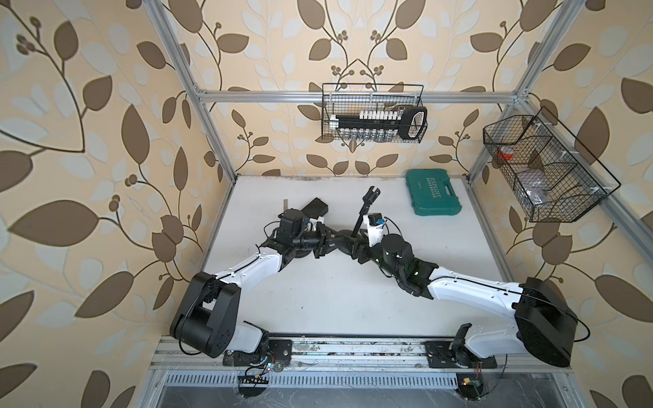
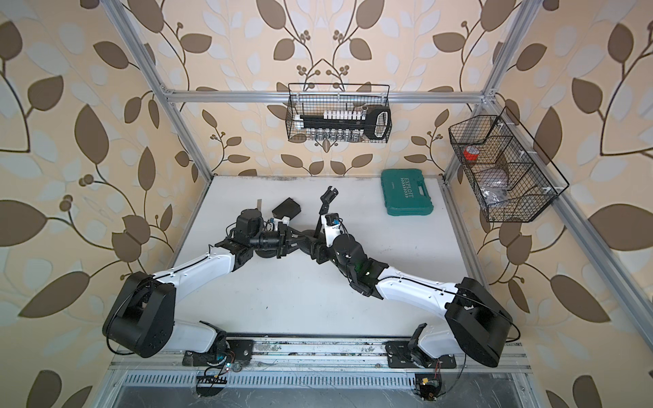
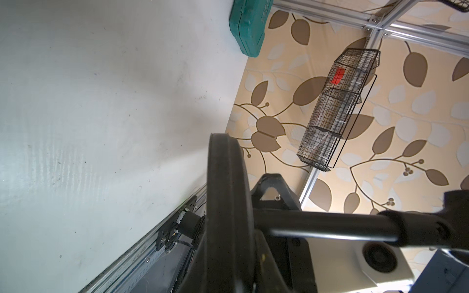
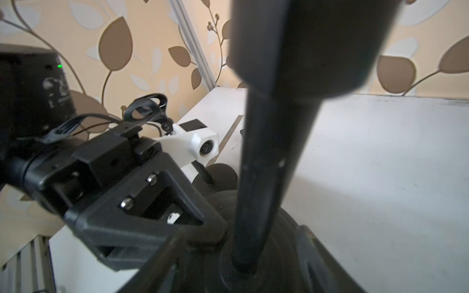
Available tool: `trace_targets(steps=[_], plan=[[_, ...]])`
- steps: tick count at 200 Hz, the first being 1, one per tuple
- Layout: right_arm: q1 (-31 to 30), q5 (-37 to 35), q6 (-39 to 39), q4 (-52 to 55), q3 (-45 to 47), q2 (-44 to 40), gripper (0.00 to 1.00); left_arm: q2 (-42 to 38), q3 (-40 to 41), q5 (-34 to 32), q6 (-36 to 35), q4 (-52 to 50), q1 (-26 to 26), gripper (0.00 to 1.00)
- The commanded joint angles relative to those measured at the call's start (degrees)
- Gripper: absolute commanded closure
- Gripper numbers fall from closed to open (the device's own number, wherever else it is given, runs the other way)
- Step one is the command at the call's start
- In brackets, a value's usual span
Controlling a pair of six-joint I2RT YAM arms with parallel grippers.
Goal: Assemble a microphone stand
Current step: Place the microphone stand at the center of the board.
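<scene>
The microphone stand's black round base (image 3: 225, 192) is tilted up off the table, seen edge-on in the left wrist view. My left gripper (image 3: 228, 261) is shut on its rim and also shows in both top views (image 1: 334, 240) (image 2: 291, 240). A thin black pole (image 4: 264, 165) rises from the base's hub (image 4: 243, 269) to a clip (image 1: 370, 196) at its top. My right gripper (image 4: 241, 263) is open, its fingers (image 4: 317, 253) standing either side of the pole's foot with gaps. It meets the left gripper mid-table (image 1: 351, 245).
A green tool case (image 1: 433, 196) lies at the back right of the white table (image 1: 335, 303). A black box (image 1: 316, 208) and a small metal strip (image 1: 285, 205) lie behind the left arm. Wire baskets hang on the back wall (image 1: 372, 113) and right frame (image 1: 544, 169).
</scene>
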State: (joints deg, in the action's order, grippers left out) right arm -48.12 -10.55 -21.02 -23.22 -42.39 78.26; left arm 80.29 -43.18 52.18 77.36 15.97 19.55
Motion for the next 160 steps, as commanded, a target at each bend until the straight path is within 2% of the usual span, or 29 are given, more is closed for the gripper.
trace_targets(steps=[1,26,49,90,160], plan=[[2.59,10.44,5.70,3.92,0.68,-5.64,0.17,-1.74,-4.60,-0.39,-3.76,2.37,0.31,1.00],[7.08,13.70,6.99,5.30,6.47,-13.06,0.14,-1.38,-7.67,-3.23,-8.47,-1.87,0.31,1.00],[12.44,13.31,3.79,6.78,11.67,-17.92,0.14,-1.59,-12.85,-7.40,-17.58,-10.33,0.27,1.00],[18.08,13.88,-1.28,6.37,16.47,-17.45,0.15,-1.65,-21.25,-14.97,-31.64,-20.52,1.36,1.00],[19.64,16.26,-1.90,6.17,15.84,-13.09,0.14,-0.23,-23.58,-13.77,-33.68,-17.46,3.47,1.00]])
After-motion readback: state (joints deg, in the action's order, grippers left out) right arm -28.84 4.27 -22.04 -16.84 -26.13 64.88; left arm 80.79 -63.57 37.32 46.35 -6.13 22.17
